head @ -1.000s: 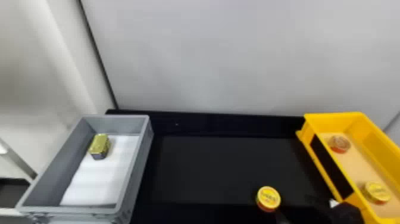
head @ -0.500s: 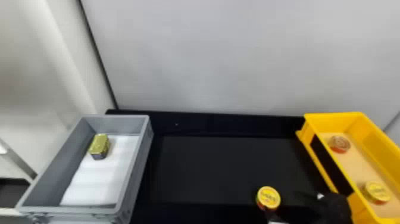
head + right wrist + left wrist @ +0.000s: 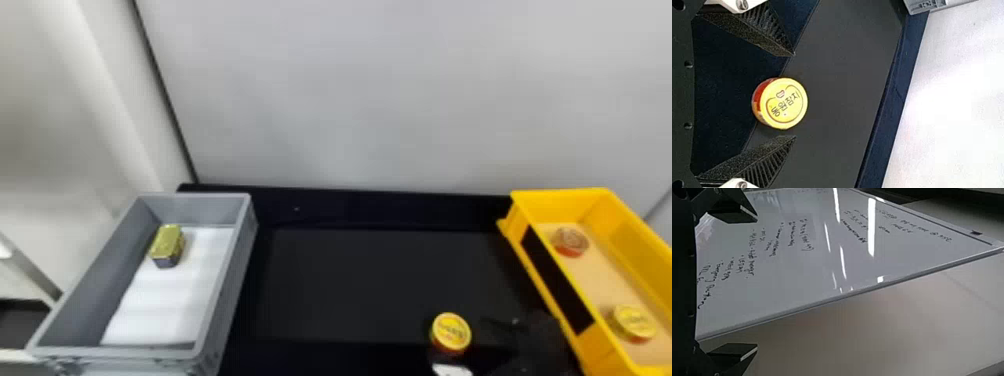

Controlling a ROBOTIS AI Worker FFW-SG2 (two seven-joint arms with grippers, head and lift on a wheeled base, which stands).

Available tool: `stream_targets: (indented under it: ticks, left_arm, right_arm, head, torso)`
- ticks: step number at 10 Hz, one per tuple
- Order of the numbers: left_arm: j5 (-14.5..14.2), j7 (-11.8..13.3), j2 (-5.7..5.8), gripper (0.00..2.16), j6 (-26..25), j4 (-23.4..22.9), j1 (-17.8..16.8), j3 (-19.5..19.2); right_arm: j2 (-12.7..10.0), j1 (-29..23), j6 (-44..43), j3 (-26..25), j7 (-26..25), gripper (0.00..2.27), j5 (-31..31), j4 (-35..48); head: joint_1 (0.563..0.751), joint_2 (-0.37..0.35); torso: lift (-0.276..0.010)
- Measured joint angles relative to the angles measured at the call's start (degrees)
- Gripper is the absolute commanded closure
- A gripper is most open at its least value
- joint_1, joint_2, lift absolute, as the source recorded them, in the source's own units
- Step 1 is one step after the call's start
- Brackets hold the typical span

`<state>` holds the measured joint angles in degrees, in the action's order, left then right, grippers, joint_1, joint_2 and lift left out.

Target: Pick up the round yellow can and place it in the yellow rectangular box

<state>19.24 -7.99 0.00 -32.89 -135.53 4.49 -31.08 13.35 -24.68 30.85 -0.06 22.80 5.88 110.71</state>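
Note:
In the head view my right gripper (image 3: 457,336) is low at the bottom edge, dark against the black table, around the round yellow can (image 3: 451,332). The right wrist view has this gripper (image 3: 795,96) open, with the yellow-lidded can (image 3: 783,103) standing between its two fingers. Gaps remain on both sides of the can, the one to the finger nearer the yellow box being smaller. The yellow rectangular box (image 3: 547,265) stands at the right of the head view. My left gripper (image 3: 757,283) is open in the left wrist view, facing a whiteboard, holding nothing.
Inside the yellow box lie a reddish round can (image 3: 570,242) and another yellow-lidded can (image 3: 634,322). A grey box (image 3: 240,260) at the left holds a gold-topped rectangular can (image 3: 167,245) on a white sheet. Behind the black table (image 3: 360,280) rises a pale wall.
My right gripper has moved left, away from the yellow box, and come around the can. The cans and both boxes have kept their places.

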Motion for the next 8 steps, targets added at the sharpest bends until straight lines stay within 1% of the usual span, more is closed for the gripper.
stream_targets:
  ticks: [4, 8]
  left_arm:
    - [0.0, 0.0, 0.0, 0.12, 0.03, -0.09, -0.06, 0.21]
    - [0.01, 0.0, 0.0, 0.12, 0.13, -0.33, 0.04, -0.2]
  right_arm:
    - [0.01, 4.62, -2.05, 0.67, -0.29, 0.0, -0.09, -5.03]
    - [0.1, 3.84, -1.81, 0.47, -0.37, 0.02, -0.27, -5.88]
  head:
    - [0.694, 0.014]
    - [0.694, 0.014]
  torso:
    - [-0.09]
    - [-0.09]
